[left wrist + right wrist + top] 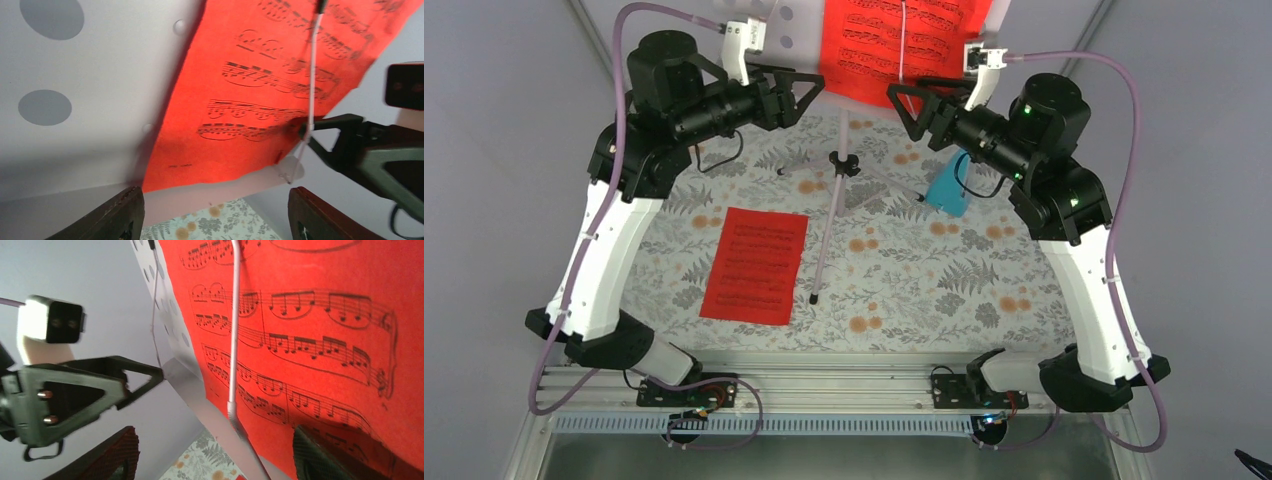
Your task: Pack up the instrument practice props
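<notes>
Nearby, red sheet [755, 264] flat on cloth [904, 270], metronome [948, 192] half-hidden under R arm [1049, 130]

A: Any room across the middle?
B: The music stand [841, 162] splays its legs there. A sheet [754, 265] lies near left, the metronome [948, 190] right. Bare cloth [924, 285] opens near right.

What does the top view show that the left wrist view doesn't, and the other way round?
Only the top view: the second red sheet lying flat on the table, the metronome, and the stand's legs.
Only the left wrist view: the gap between the fingers of the left gripper, open with nothing in it, just below the lower edge of the desk.
Both: the red sheet resting on the pale, perforated desk, and the right gripper at that sheet's lower edge.
</notes>
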Action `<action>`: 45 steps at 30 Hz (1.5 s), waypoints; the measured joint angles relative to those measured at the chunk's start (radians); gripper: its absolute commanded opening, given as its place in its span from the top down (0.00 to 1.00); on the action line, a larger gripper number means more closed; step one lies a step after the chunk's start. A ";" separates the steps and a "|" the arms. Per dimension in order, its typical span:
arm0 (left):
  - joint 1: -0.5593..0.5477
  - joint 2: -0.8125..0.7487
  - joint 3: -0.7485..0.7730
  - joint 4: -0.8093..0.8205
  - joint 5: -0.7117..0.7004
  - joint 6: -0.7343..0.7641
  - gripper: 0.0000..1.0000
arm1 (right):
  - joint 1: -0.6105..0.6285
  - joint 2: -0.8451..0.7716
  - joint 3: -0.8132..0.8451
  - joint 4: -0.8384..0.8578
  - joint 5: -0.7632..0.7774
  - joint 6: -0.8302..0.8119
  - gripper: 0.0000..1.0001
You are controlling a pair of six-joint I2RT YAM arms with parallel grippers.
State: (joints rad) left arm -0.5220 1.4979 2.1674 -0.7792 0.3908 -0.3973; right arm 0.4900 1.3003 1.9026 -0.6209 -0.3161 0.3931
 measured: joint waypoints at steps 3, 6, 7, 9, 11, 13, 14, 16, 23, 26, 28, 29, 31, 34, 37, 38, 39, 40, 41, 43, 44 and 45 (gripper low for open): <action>0.000 0.026 0.002 0.004 -0.018 -0.007 0.32 | -0.005 -0.001 -0.005 0.027 -0.017 0.012 0.31; -0.002 0.059 0.002 0.008 -0.025 -0.011 0.34 | -0.008 0.000 -0.018 0.053 -0.031 0.027 0.33; -0.002 0.068 0.002 0.009 -0.025 -0.011 0.34 | -0.008 0.000 -0.021 0.057 -0.036 0.031 0.33; -0.002 0.082 0.002 0.014 -0.025 -0.012 0.34 | -0.008 0.000 -0.027 0.066 -0.044 0.038 0.33; -0.003 0.092 0.002 0.018 -0.025 -0.013 0.35 | -0.009 0.000 -0.036 0.077 -0.051 0.044 0.33; -0.003 0.098 0.002 0.022 -0.028 -0.013 0.35 | -0.009 0.000 -0.049 0.090 -0.059 0.050 0.33; -0.003 0.100 0.002 0.022 -0.032 -0.014 0.35 | -0.009 -0.002 -0.056 0.094 -0.064 0.052 0.33; -0.003 0.101 0.002 0.023 -0.037 -0.014 0.35 | -0.009 -0.004 -0.073 0.104 -0.069 0.058 0.33; -0.012 0.101 -0.003 0.050 -0.014 -0.014 0.35 | -0.010 -0.007 -0.109 0.122 -0.089 0.072 0.33; -0.019 0.102 -0.003 0.052 0.007 -0.014 0.35 | -0.014 -0.009 -0.116 0.134 -0.095 0.077 0.33; -0.024 0.106 -0.003 0.053 0.014 -0.014 0.35 | -0.014 -0.010 -0.119 0.135 -0.098 0.081 0.33; -0.026 0.109 -0.003 0.053 0.017 -0.014 0.35 | -0.014 -0.010 -0.119 0.136 -0.099 0.083 0.33; -0.028 0.116 -0.002 0.053 0.022 -0.013 0.35 | -0.014 -0.011 -0.119 0.140 -0.101 0.084 0.33; -0.031 0.121 -0.002 0.060 0.024 -0.010 0.35 | -0.014 -0.013 -0.119 0.143 -0.103 0.087 0.34; -0.035 0.121 -0.007 0.070 0.029 -0.006 0.36 | -0.014 -0.017 -0.126 0.149 -0.103 0.087 0.34; -0.035 0.120 -0.012 0.078 0.034 -0.006 0.36 | -0.014 -0.018 -0.128 0.150 -0.103 0.087 0.34; -0.036 0.119 -0.020 0.094 0.045 -0.005 0.37 | -0.014 -0.019 -0.129 0.153 -0.104 0.088 0.35; -0.037 0.119 -0.025 0.104 0.053 -0.004 0.37 | -0.014 -0.019 -0.130 0.154 -0.105 0.088 0.35; -0.037 0.119 -0.031 0.115 0.066 -0.002 0.38 | -0.014 -0.019 -0.131 0.156 -0.106 0.088 0.35; -0.037 0.119 -0.040 0.135 0.093 0.003 0.39 | -0.014 -0.019 -0.132 0.157 -0.109 0.090 0.38; -0.037 0.119 -0.042 0.145 0.104 0.006 0.40 | -0.014 -0.019 -0.132 0.158 -0.109 0.091 0.39; -0.037 0.119 -0.045 0.159 0.117 0.009 0.40 | -0.014 -0.019 -0.132 0.158 -0.110 0.092 0.39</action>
State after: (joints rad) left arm -0.5594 1.6165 2.1220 -0.6201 0.5079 -0.3882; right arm 0.4755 1.2816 1.7706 -0.4629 -0.4259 0.4847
